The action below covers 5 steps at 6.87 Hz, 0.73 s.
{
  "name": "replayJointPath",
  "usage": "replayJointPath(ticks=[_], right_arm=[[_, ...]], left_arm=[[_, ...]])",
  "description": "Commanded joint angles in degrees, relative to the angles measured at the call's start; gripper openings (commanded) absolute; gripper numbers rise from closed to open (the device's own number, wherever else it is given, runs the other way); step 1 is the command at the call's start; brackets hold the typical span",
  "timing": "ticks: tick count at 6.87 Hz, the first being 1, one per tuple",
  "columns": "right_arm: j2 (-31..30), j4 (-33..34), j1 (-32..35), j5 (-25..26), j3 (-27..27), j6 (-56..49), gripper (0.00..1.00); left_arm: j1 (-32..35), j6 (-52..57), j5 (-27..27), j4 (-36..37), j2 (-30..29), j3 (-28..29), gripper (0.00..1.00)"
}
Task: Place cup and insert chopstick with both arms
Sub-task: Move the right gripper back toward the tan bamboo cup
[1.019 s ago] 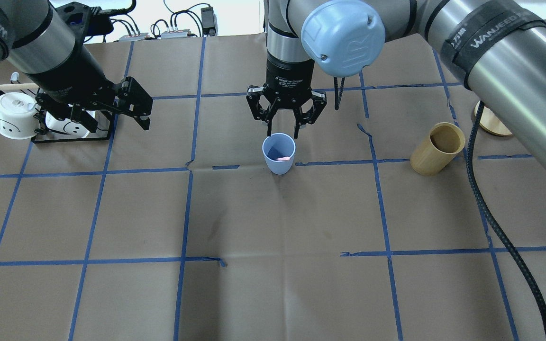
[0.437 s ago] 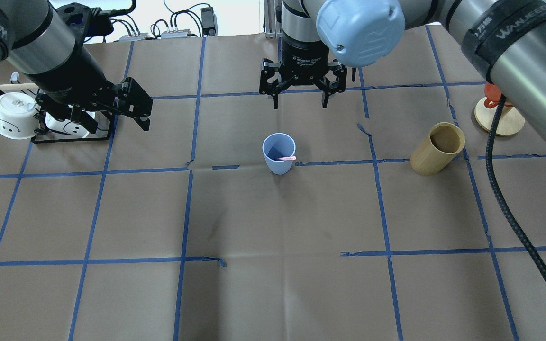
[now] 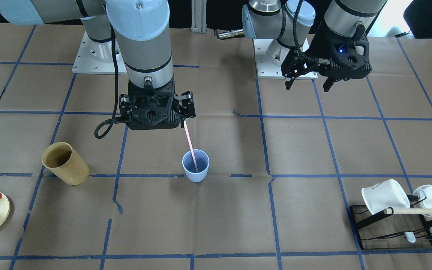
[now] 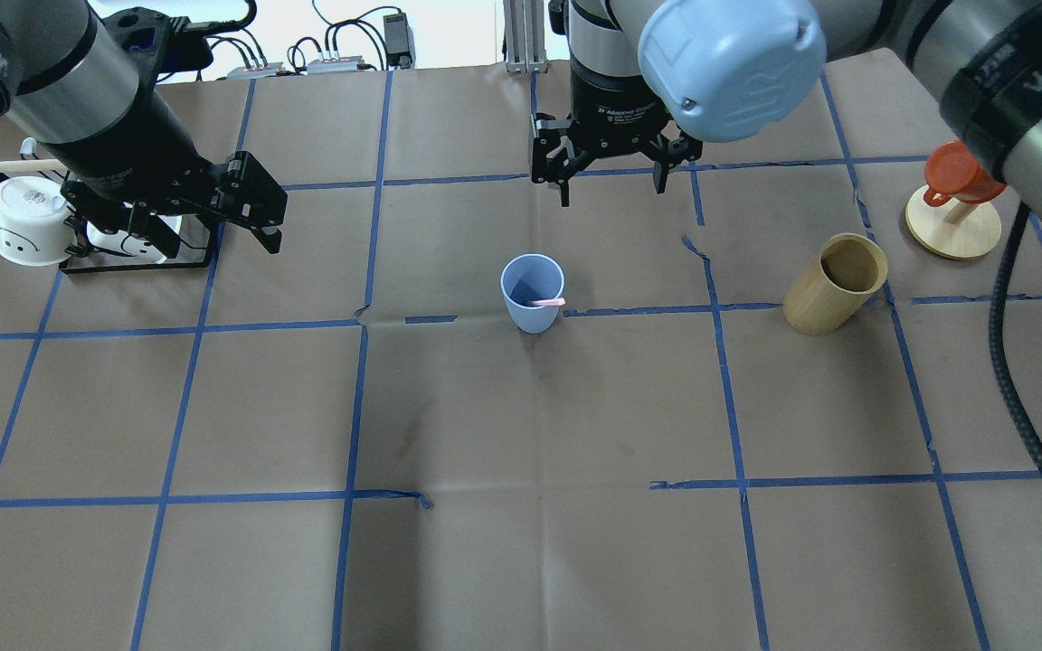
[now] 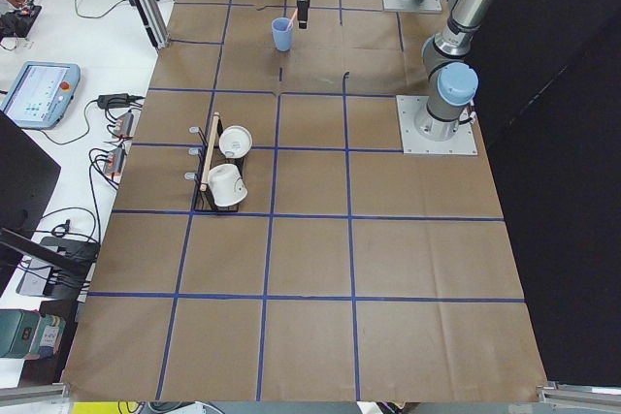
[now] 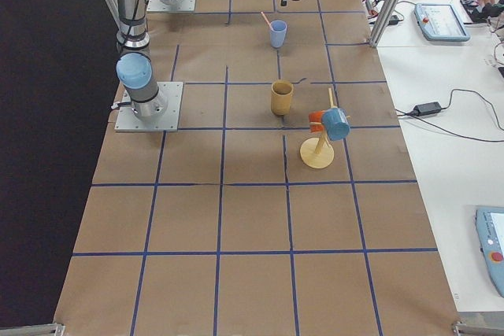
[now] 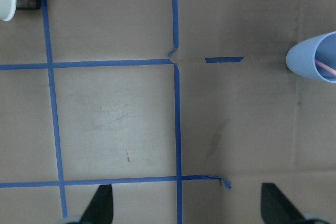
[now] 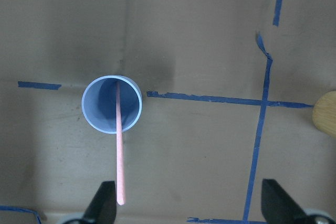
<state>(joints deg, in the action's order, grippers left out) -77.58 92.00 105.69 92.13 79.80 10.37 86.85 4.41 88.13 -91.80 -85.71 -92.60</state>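
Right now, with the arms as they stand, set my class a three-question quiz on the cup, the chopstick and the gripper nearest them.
1. True or false: the thin pink chopstick stands in the light blue plastic cup, leaning on its rim.
2. The right gripper is: A) shut on the chopstick; B) open, clear of cup and chopstick; C) shut on the cup's rim.
3. In the overhead view, what stands on the table between the blue cup and the round wooden stand?

Key: 1 true. 2 B. 3 the tan bamboo cylinder cup.
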Motion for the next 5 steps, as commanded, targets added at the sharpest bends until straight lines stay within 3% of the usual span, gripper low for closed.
replayJointPath(ticks=[1, 3, 4, 5], right_arm=[[-8.6, -0.8, -6.0, 0.9, 7.4, -6.8, 0.99], [-19.0, 1.2, -12.7, 0.3, 19.1, -11.2, 0.99], [-21.6, 5.3, -15.1, 1.0, 21.5, -12.8, 1.00], [-22.7, 5.2, -15.7, 0.9, 22.0, -13.4, 1.00]], left_arm=[[0.1, 0.0, 0.0, 0.0, 0.0, 0.0, 1.00], [0.1, 0.0, 0.0, -0.1, 0.0, 0.0, 1.00], [0.0, 0.1, 0.0, 0.0, 0.0, 0.0, 1.00], [0.0, 0.1, 0.0, 0.0, 0.0, 0.0, 1.00]])
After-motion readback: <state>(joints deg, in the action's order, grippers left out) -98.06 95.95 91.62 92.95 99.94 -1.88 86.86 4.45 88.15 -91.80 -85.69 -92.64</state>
